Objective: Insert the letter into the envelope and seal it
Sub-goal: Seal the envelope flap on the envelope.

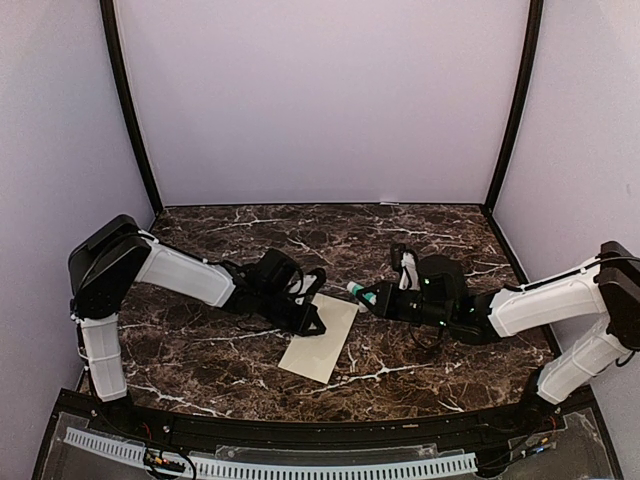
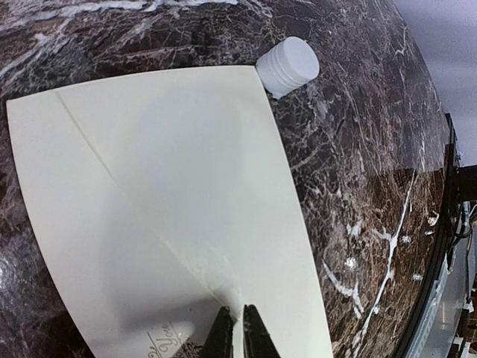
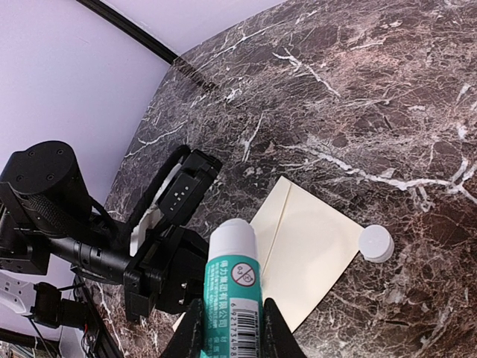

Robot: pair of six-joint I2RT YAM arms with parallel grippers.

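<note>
1. Envelope [image 1: 322,340]: cream-yellow, lies flat on the dark marbled tabletop [image 1: 200,350], near the middle and between the two arms. It sits askew, with one short end toward the near edge.
2. In the left wrist view a diagonal flap edge crosses the envelope's face. The flap appears to lie flat. A bit of printed script shows by the lower edge; I cannot read it.
3. Left fingers [image 2: 222,337]: drawn together with only a thin slit between them. The tips are down on the envelope's face near the middle of its width. I cannot tell whether they pinch any paper or only press on it.
4. Right fingers [image 3: 273,339]: closed around the body of a glue stick [image 3: 233,276], one finger on each side of the tube. The tube has a teal label and a white end, and that end points toward the envelope.
5. In the overhead view the glue stick is held off the far right corner of the envelope, near it. Whether they touch is not clear.
6. Cap [image 2: 289,66]: white and ribbed, on the tabletop just beside one corner of the envelope, at its far end.
</note>
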